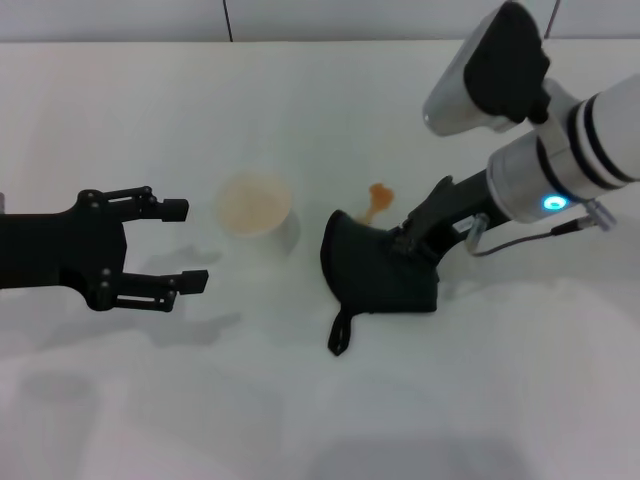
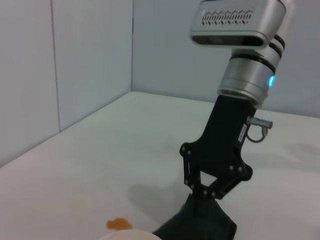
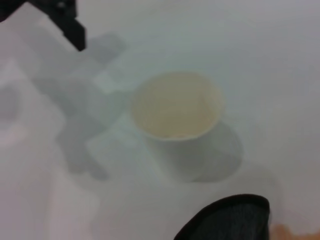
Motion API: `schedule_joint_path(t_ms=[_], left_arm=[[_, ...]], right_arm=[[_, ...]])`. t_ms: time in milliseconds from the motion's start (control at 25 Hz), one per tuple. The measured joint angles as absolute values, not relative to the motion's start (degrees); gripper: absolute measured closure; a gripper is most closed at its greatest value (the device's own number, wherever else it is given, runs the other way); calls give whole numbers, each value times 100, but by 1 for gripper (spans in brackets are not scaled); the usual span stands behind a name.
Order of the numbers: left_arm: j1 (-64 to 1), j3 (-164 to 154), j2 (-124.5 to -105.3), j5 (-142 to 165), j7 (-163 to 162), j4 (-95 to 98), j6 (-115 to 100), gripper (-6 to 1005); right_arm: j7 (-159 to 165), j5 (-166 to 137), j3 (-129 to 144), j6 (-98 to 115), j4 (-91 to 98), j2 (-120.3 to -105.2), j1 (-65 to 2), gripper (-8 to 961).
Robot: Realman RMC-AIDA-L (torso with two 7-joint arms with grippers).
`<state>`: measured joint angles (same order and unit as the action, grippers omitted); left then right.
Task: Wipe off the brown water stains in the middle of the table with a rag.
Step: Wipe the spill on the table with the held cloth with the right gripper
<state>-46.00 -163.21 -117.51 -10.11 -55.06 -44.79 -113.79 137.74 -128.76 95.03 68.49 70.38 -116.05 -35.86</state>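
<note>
The brown water stains (image 1: 378, 197) form a small orange smear on the white table (image 1: 300, 410), just beyond the rag. The dark rag (image 1: 380, 272) rests on the table with its strap loop trailing toward the front. My right gripper (image 1: 407, 240) is shut on the rag's upper right part; the left wrist view shows that gripper (image 2: 201, 194) pinching the top of the rag (image 2: 200, 225), with the stain (image 2: 119, 224) beside it. The right wrist view shows an edge of the rag (image 3: 230, 220) and a bit of the stain (image 3: 286, 231). My left gripper (image 1: 185, 246) hovers open at the left, empty.
A translucent cup (image 1: 256, 210) with a pale orange tint stands between the two grippers, left of the rag and stain; it also fills the middle of the right wrist view as the cup (image 3: 175, 115). A wall runs behind the table's far edge.
</note>
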Motion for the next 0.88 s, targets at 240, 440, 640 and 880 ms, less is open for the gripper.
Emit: schedule_joint_path(t_ms=[240,440,640,880], left_arm=[[-4596,-16321,-11760,-1011,-5501,-4462,-11383,110],[-4596,-16321,-11788,-1073,-5494,-4467,-11382,110],[-4596,-16321,-11806,-1132,-5493,-4474,-11375,110],[-4596,-16321,-11807,-1145,-5493,-4471,-11356,110]], right_arm=[[13780,-12807,9649,6630,6901,-11610,-3608,887],[13838,-12850,9685,6402,6666,-11610,-3690,883],[13841,-12860,9704,6203,6443,-11611,-3817,879],[13902,-12870,9801,5927,6099,-11609,-4062,874]])
